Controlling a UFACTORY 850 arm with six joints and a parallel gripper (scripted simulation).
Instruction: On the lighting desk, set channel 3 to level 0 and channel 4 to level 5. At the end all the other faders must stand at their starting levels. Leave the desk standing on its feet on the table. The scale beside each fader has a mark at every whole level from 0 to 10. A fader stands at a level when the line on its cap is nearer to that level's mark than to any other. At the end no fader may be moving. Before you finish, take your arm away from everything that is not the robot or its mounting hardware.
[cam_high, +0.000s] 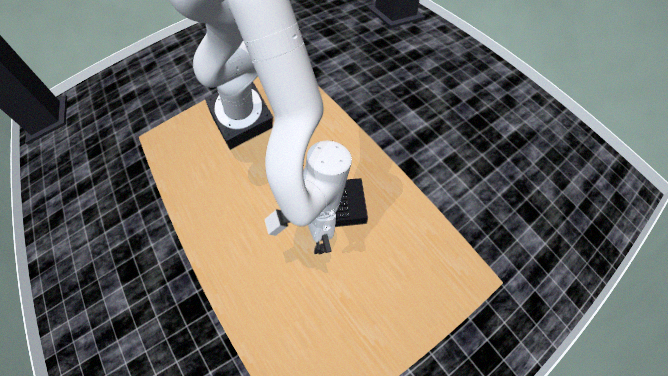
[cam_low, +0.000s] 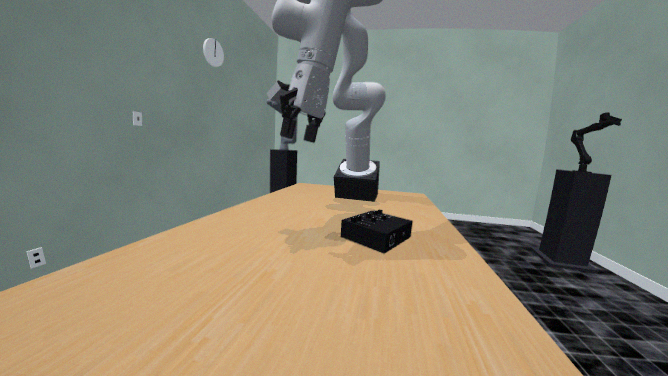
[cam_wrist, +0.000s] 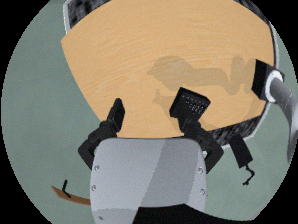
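The lighting desk (cam_low: 376, 230) is a small black box standing flat on the wooden table, right of the table's middle. In the overhead view the desk (cam_high: 354, 202) is partly hidden behind my arm. Its fader caps are too small to read. My gripper (cam_low: 300, 127) hangs high above the table, up and to the left of the desk, well clear of it. The fingers are spread wide with nothing between them. From above the gripper (cam_high: 322, 246) shows just beside the desk's near left corner. In the wrist view the open fingers frame bare table top; I can make out the desk by the right finger.
My arm's black base (cam_low: 356, 181) sits at the table's far end. A black pedestal with a small arm (cam_low: 575, 220) stands on the floor to the right. Another pedestal (cam_low: 283, 169) stands behind the table's far left corner.
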